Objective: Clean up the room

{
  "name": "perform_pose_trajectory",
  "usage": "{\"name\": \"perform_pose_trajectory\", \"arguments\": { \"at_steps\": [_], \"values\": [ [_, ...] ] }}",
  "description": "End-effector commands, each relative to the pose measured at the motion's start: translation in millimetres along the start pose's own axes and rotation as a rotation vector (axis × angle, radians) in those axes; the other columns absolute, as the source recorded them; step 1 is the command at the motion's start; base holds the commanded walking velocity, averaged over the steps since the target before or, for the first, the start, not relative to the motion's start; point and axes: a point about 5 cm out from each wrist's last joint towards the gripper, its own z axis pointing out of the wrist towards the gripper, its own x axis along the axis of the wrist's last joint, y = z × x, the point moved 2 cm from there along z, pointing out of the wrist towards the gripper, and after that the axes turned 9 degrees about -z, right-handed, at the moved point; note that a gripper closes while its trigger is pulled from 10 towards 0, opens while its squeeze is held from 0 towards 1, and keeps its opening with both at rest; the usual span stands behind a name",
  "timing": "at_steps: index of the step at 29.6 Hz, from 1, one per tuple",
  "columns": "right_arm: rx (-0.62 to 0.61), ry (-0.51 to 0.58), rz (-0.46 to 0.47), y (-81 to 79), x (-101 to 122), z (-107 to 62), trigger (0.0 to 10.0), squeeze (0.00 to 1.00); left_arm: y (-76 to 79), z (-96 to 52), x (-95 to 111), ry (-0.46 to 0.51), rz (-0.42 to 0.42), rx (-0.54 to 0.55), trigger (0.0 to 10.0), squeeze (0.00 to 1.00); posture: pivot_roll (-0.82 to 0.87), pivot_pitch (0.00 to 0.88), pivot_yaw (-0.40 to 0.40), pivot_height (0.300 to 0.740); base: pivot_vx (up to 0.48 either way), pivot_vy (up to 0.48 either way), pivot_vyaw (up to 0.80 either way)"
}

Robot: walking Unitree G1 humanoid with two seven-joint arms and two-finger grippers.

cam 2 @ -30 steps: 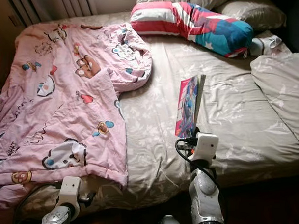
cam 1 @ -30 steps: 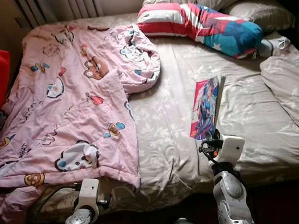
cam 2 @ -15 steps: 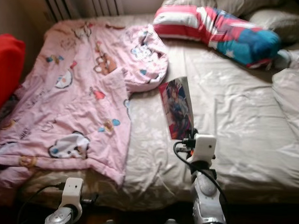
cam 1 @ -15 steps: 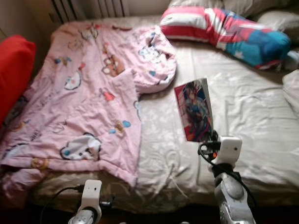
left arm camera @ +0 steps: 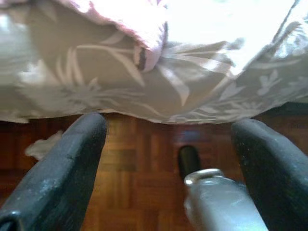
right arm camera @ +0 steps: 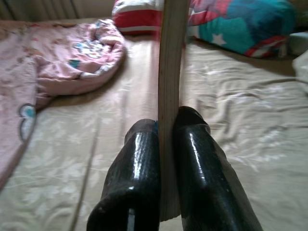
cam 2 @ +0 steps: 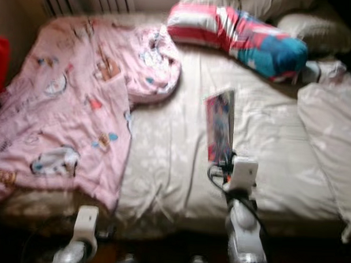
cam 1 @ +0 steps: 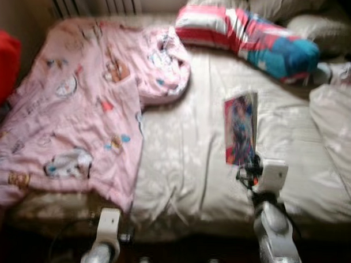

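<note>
The right claw (right arm camera: 166,144) is clamped on a thin book (cam 1: 241,129), its two black fingers (right arm camera: 137,168) pressed flat against either face of it. In the right wrist view the book stands edge-on between them and rises upright beyond their tips. From the head views its colourful illustrated cover faces the robot's left, and it is held just above the near part of the bed (cam 1: 186,166), a little inward from the mattress edge.

The left claw (left arm camera: 168,159) hangs low beside the bed's near edge with its fingers (left arm camera: 62,168) wide apart and nothing between them. Past them lie a wooden parquet floor (left arm camera: 134,173) and the overhanging leaf-patterned beige sheet (left arm camera: 96,82).

Left of the right claw, across a stretch of bare sheet, a pink cartoon-print blanket (cam 1: 84,105) is spread over that side of the bed, its top corner bunched into a roll. Beyond the book, at the head of the bed, lies a red, white and blue striped pillow (cam 1: 248,36), with pale pillows (cam 2: 317,29) behind it. A rumpled beige cover (cam 1: 337,125) sits to the right claw's right. The head views are blurred.
</note>
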Motion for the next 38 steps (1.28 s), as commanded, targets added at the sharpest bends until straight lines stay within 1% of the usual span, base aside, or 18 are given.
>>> {"name": "perform_pose_trajectory", "arguments": {
  "at_steps": [1,29,38],
  "values": [
    [-0.005,0.038,-0.012,3.9,7.6,1.7,10.0,0.00,-0.3,-2.5,-9.7,-0.036,0.012,0.001,10.0,0.00,-0.06,0.204,0.058,0.740,0.000,-0.300,0.00],
    [-0.009,0.038,-0.014,4.5,7.6,2.4,10.0,0.00,1.6,-2.0,-8.3,-0.029,0.012,-0.004,10.0,0.00,-0.06,0.209,0.057,0.740,0.000,-0.300,0.00],
    [-0.013,0.039,-0.013,4.9,7.4,2.4,10.0,0.00,1.9,-1.7,-7.3,-0.026,0.002,-0.008,10.0,0.00,-0.06,0.205,0.059,0.740,0.000,0.000,0.00]
  ]
}}
